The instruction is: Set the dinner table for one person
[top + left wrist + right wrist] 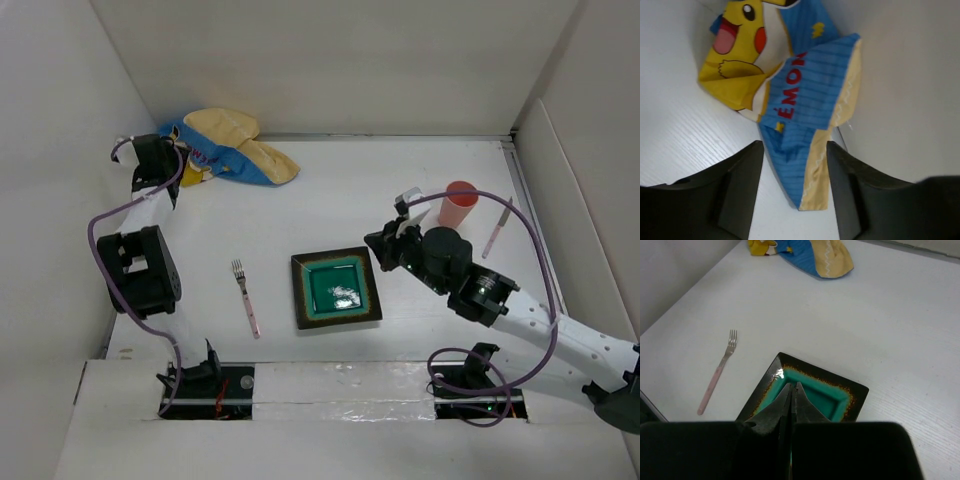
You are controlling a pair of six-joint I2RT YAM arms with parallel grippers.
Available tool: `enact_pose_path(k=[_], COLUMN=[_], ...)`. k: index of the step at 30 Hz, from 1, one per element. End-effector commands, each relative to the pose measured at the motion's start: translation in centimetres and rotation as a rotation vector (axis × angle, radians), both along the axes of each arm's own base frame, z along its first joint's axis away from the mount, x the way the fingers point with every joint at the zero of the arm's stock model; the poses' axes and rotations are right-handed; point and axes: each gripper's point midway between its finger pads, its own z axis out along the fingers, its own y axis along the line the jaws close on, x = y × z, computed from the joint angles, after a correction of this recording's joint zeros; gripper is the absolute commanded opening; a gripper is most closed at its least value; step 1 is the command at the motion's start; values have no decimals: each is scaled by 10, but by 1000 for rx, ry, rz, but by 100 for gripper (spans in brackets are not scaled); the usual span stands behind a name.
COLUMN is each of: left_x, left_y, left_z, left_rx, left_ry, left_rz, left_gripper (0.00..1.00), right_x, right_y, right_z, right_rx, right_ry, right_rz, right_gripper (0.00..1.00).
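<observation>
The dinner table [300, 205] was partly set. Its square green plate [336, 288] lay toward the near edge, with a pink-handled fork [245, 297] well apart on the plate's left. The right gripper [792, 388] hung over the plate's far right corner, its fingers pressed together and holding nothing. Beyond the plate to the right stood a pink cup [459, 205]. Just past the cup lay a slim pink-handled utensil [497, 230] of a kind that could not be told.

Far beyond the plate, to its left against the back wall, lay the crumpled cartoon cloth mat [805, 100]. The left gripper [795, 147] hovered over the mat with its fingers spread. A blue and cream fold of the cloth lay between them in the wrist view, not yet pinched.

The step in hand looked like picking up the mat. To do it well, the left arm would lower straight onto that raised fold and close on a firm bunch of cloth near an edge, not on the flat middle. It would then lift clear of the corner walls before carrying the mat toward the plate. A loose pinch risked the fabric slipping free or dragging bunched across the table.
</observation>
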Motion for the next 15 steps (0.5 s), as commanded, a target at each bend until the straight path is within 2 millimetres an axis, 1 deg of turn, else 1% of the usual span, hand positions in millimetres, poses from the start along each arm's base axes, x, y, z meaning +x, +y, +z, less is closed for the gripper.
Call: enact_pose_path(k=[1,2,3,5,6,7,8,9,10,11,12,13,14,15], left_x=[16,19,22,27,31,33,35,36,37,41,40,41,45,45], left_y=[1,2,9,12,9,14,14,13,10,16,15,15,16,16], left_z=[9,3,-10,-20,-34,-46,-50,-57,-60,-64,-70,-75,-74,-79], left_rx=[-40,-49,-67,-142,-178,-256,-256,-278,-301,-329,-347,-361,-385,-400], left_ry=[-17,-9,6,-4,4,-1,-2,-2,-8,-30,-32,-33,-63,-67], left_rz=[1,10,27,19,12,16,16,17,10,33,36,47,57,60], left_gripper=[52,52,53,54,55,56,56,57,57,59,60,60,61,61], right_x=[4,5,6,7,7,9,9,9,10,12,11,13,13,13], right_y=[7,8,10,15,19,24,25,26,30,35,39,43,46,49], right_z=[13,11,7,3,2,-4,-4,-7,-16,-10,-13,-21,-21,-23], right_rx=[48,42,31,21,17,7,9,5,-13,5,1,-17,-17,-18], right_ry=[-37,-31,-17,-8,-18,-1,1,8,24,3,10,28,37,43], right_rz=[4,3,4,21,37,43,43,47,56,68,84,89,97,108], right_gripper=[3,8,18,27,36,45,45,51,53,54,56,56,57,57])
